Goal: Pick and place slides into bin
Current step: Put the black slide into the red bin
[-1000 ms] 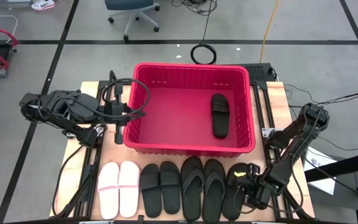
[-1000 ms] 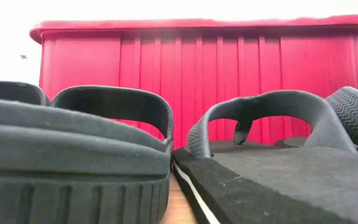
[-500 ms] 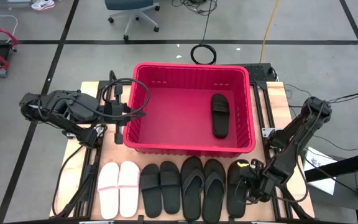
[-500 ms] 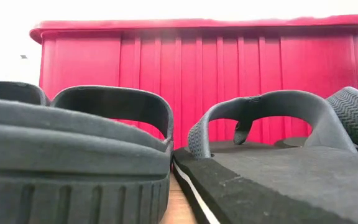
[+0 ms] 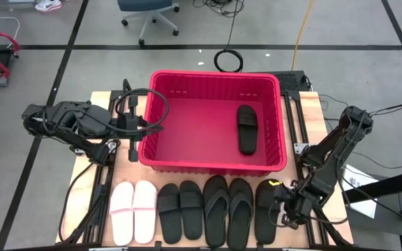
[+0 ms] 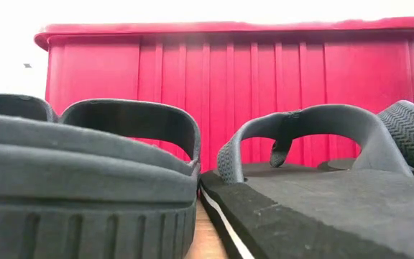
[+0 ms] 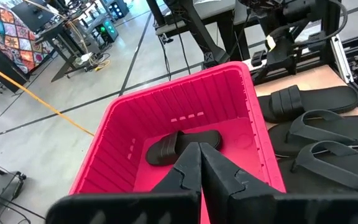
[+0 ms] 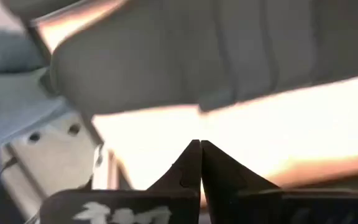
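Observation:
The red bin [image 5: 215, 165] stands mid-table with one black slide [image 5: 246, 129] lying flat on its floor. Along the near edge lies a row of slides on their soles: a pink pair [image 5: 133, 213], a black wide-strap pair [image 5: 179, 212], a black thong pair [image 5: 227, 210] and a single black slide [image 5: 264, 213]. My right gripper [image 5: 283, 209] hangs shut just right of that single slide, with nothing between its fingers [image 8: 200, 144]. My left gripper [image 7: 199, 155] is shut, raised at the bin's left wall.
The bin's rolled rim [image 6: 236, 29] rises behind the row of slides in the low view. A strip of bare wooden table [image 5: 311, 111] shows to the right of the bin. A cable loop [image 5: 142, 111] overhangs the bin's left rim beside the left arm.
My right gripper has risen a little and drawn off the single black slide toward the table's right edge, tipping as it went. The slide stays flat on the table and more of its far end shows now.

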